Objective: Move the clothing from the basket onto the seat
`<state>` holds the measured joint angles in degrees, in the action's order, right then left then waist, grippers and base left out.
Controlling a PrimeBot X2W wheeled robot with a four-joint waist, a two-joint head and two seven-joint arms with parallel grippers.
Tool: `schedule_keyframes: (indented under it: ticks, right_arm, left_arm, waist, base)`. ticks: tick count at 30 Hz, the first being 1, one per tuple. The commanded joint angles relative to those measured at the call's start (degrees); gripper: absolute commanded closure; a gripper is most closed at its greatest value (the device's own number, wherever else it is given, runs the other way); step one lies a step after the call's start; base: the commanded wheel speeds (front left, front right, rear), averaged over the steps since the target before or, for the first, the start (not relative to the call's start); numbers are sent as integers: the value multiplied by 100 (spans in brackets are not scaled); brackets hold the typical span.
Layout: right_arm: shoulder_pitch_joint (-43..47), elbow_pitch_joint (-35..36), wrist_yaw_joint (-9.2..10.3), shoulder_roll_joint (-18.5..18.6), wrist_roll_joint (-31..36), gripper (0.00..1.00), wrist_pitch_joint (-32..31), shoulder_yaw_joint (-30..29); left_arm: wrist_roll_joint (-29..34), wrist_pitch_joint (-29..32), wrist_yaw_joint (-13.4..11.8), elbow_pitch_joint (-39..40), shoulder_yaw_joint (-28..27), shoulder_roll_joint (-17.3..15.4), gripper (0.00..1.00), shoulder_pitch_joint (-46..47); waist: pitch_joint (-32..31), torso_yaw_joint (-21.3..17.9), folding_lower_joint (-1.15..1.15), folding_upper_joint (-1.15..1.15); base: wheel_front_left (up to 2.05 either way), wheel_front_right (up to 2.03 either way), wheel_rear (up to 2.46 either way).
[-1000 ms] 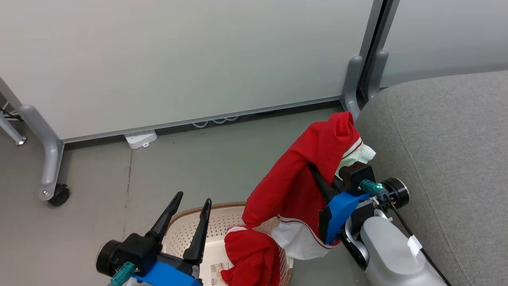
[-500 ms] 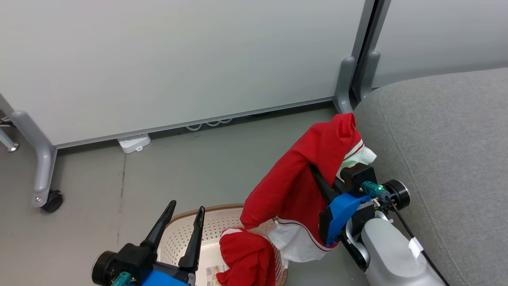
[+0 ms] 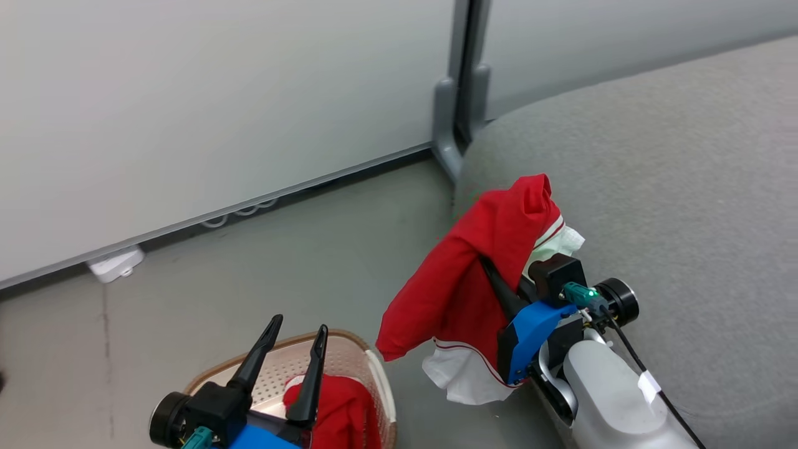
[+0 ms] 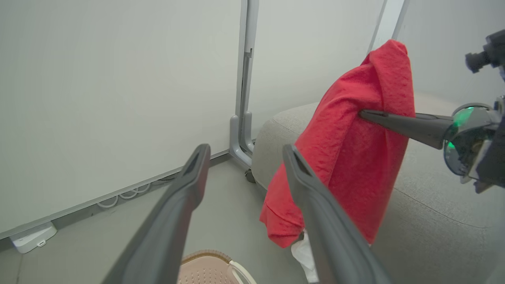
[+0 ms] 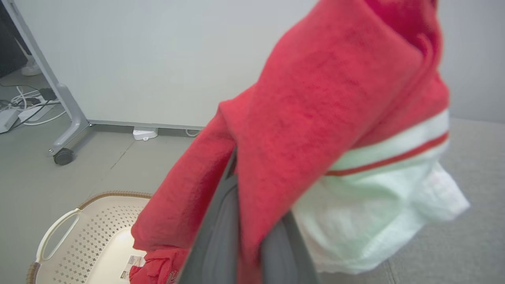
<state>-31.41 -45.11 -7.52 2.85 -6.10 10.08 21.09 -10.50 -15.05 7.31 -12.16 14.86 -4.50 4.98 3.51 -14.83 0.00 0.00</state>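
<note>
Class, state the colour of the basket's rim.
Brown, woven-look rim on the cream basket; clearest in the head view.

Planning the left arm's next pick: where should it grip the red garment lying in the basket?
Pinch the highest bunched fold of the crumpled red fabric garment, coming down from above: it lies heaped inside the cream perforated plastic basket, whose walls likely block side approaches. The open left gripper hangs above the basket.

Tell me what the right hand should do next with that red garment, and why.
Probably carry it rightward over the seat before opening: the right hand grips the red garment aloft, clear of the basket, but it hangs at the seat's edge.
</note>
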Motion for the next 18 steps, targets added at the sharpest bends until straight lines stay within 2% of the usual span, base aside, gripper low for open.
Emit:
schedule_keyframes:
  ticks: [1,10,18]
  right_arm:
    - [-44,28,6,6,-41,100,24,-5]
    - [-23,-4,6,6,-122,100,93,-5]
    - [5,-34,6,5,-198,100,154,-7]
  left_arm:
    - [16,-19,22,-4,15,-8,0,71]
    - [-47,-20,23,-18,137,-134,0,131]
    - [-50,-20,23,-61,217,-166,0,187]
  waist:
    - [32,-315,0,0]
    - [125,-1034,0,0]
    - [201,-1383,0,0]
  base:
    - [0,0,0]
    - [0,0,0]
    - [0,0,0]
